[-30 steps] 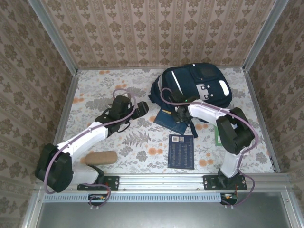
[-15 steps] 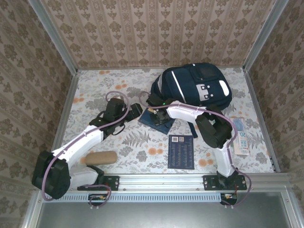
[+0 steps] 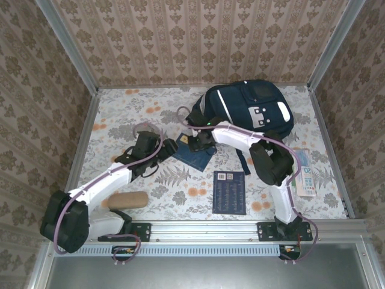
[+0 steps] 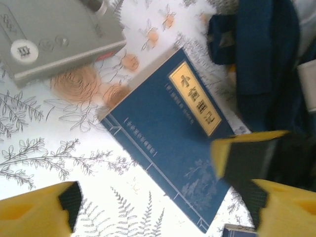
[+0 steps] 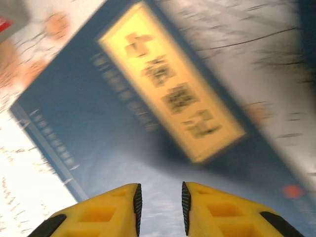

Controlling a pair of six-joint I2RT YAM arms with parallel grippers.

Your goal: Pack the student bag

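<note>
**Top external view: both grippers meet at a blue book beside the student bag**

The student bag (image 3: 249,108) lies front-up at the back of the flower-printed table (image 3: 120,114), its white stripe showing. Near its left side lies a blue book (image 3: 194,156). The right gripper (image 3: 198,142) sits over the book's far edge, and the left gripper (image 3: 163,147) is just beside its left edge. Closer to the arm bases lie a dark blue booklet (image 3: 230,191), a tan oblong case (image 3: 125,200) and a printed carton (image 3: 305,174).

Left wrist view: the left gripper's yellow fingers (image 4: 37,212) stand wide apart with nothing in their grasp. The book, with a gold title label, lies flat on the table beneath them. The bag is near the book's far end, and a grey box (image 4: 54,34) is near another corner.

Right wrist view: the picture is blurred. The right gripper's fingers are separated by only a narrow gap, and nothing is seen clamped between them. The book's cover lies close beneath.
</note>
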